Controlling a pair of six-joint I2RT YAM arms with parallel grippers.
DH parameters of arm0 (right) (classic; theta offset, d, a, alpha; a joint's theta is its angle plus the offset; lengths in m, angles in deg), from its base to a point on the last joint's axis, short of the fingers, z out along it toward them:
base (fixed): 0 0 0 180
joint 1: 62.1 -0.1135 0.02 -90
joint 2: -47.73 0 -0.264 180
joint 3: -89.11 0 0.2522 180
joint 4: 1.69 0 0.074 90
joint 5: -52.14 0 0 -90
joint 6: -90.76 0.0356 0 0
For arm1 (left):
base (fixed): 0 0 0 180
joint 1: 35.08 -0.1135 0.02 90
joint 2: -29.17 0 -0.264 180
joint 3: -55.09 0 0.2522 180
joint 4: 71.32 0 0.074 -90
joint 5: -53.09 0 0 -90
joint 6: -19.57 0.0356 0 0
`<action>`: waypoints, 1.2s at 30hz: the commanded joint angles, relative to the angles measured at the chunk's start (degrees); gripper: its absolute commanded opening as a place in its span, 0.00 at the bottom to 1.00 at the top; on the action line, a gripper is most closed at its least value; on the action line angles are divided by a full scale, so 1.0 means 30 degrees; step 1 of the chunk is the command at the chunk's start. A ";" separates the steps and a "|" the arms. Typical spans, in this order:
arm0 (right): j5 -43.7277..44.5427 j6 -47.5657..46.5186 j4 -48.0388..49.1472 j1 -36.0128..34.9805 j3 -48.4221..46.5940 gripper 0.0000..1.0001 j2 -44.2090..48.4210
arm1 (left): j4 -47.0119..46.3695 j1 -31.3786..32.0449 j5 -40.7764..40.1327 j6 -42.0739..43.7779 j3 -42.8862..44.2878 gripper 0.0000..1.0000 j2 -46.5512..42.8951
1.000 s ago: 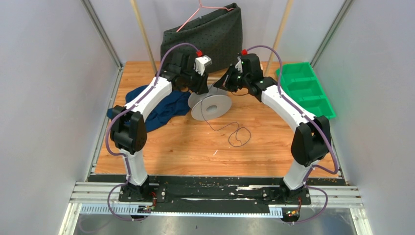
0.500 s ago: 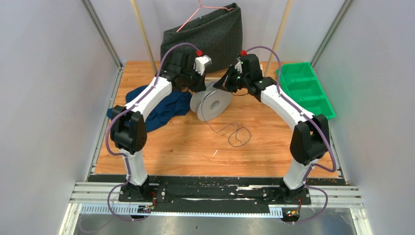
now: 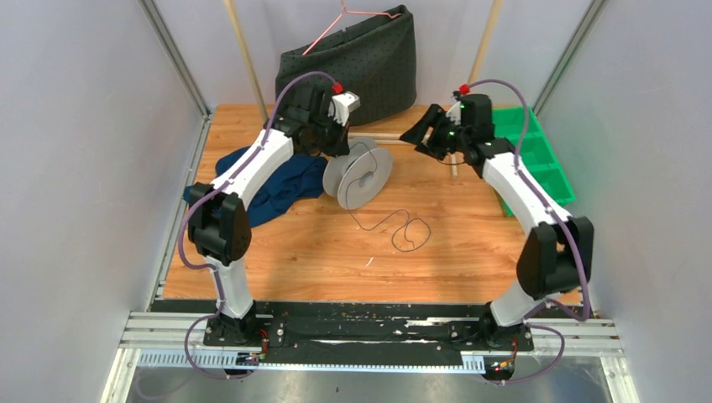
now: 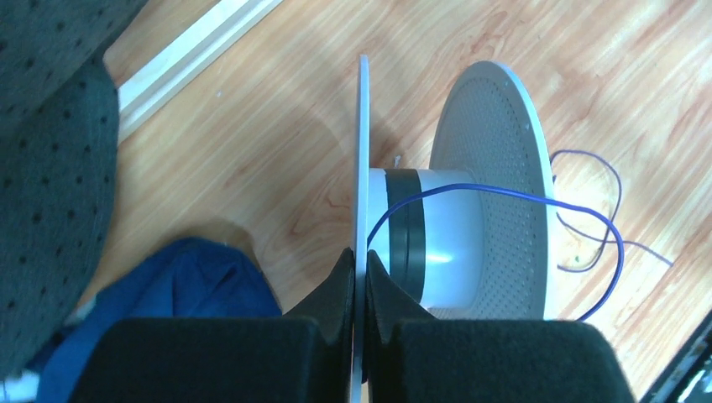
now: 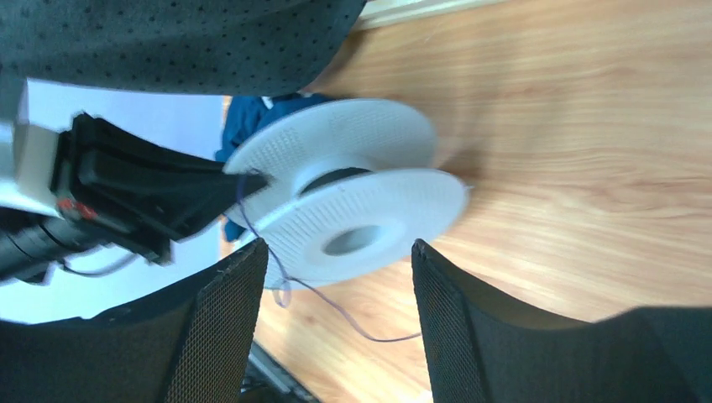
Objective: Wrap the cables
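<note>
A grey-white spool (image 3: 359,172) stands tilted on edge on the wooden table. My left gripper (image 3: 340,149) is shut on the spool's thin rear flange (image 4: 362,168), pads pinching it from both sides. A few dark turns sit on the hub (image 4: 437,243). The cable (image 4: 504,194), a thin dark wire, arcs off the hub and trails to loose loops (image 3: 411,232) on the table in front of the spool. My right gripper (image 3: 420,134) hangs open to the right of the spool, apart from it. In its own view the right gripper (image 5: 336,248) holds nothing, with the spool (image 5: 353,201) and cable (image 5: 344,317) beyond it.
A blue cloth (image 3: 277,185) lies left of the spool under the left arm. A dark dotted bag (image 3: 353,59) with a pink hanger (image 3: 353,15) stands at the back. A green bin (image 3: 533,151) sits at the right edge, close to the right arm.
The left gripper closed on the spool's flange. The right gripper opened, let go of the cable and drew away to the right. The spool tipped up more on edge.
</note>
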 commanded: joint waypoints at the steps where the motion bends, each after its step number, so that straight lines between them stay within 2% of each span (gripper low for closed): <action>1: -0.0899 -0.4579 -0.0583 0.0755 0.1505 0.67 0.3475 | 0.1726 0.0078 -0.1743 -0.2421 0.1651 0.00 -0.2329; 5: -0.0759 -0.8564 -0.0511 -0.0007 0.4221 0.64 0.6175 | 0.1923 0.0187 -0.2815 -0.5195 0.1838 0.00 -0.3925; 8: -0.1015 -1.1940 0.0430 -0.1146 0.6865 0.55 0.7938 | 0.1321 0.0388 -0.3924 -0.6745 0.1242 0.00 -0.5527; 14: 0.0134 -1.7362 0.2511 -0.5044 1.0492 0.58 1.0264 | 0.2332 0.0545 -0.5261 -0.7822 0.2197 0.00 -0.6782; 19: 0.1840 -1.8695 0.5875 -0.7392 1.2275 0.67 1.0732 | 0.3368 0.0798 -0.5461 -0.7767 0.3147 0.00 -0.6865; 26: 0.3043 -1.8255 0.9321 -0.8381 1.2614 0.70 0.8265 | 0.3541 0.1030 -0.5724 -0.7832 0.3109 0.00 -0.7436; 30: 0.3319 -1.7474 1.1320 -0.8768 1.2197 0.69 0.6243 | 0.3435 0.1103 -0.5734 -0.7919 0.2989 0.00 -0.7771; 31: 0.3758 -1.7000 1.1978 -0.8836 1.2180 0.67 0.5593 | 0.3456 0.1103 -0.5728 -0.7920 0.2963 0.00 -0.7815; 32: 0.4149 -1.6626 1.2636 -0.8852 1.2226 0.60 0.5328 | 0.3503 0.1119 -0.5744 -0.7931 0.2949 0.00 -0.7865; 35: 0.5351 -1.5809 1.3193 -0.8851 1.2015 0.15 0.4743 | 0.3680 0.1123 -0.5877 -0.7827 0.2901 0.00 -0.8032; 36: 0.5685 -1.5767 1.2930 -0.8850 1.1894 0.03 0.4879 | 0.3813 0.1111 -0.5913 -0.7744 0.2857 0.00 -0.8075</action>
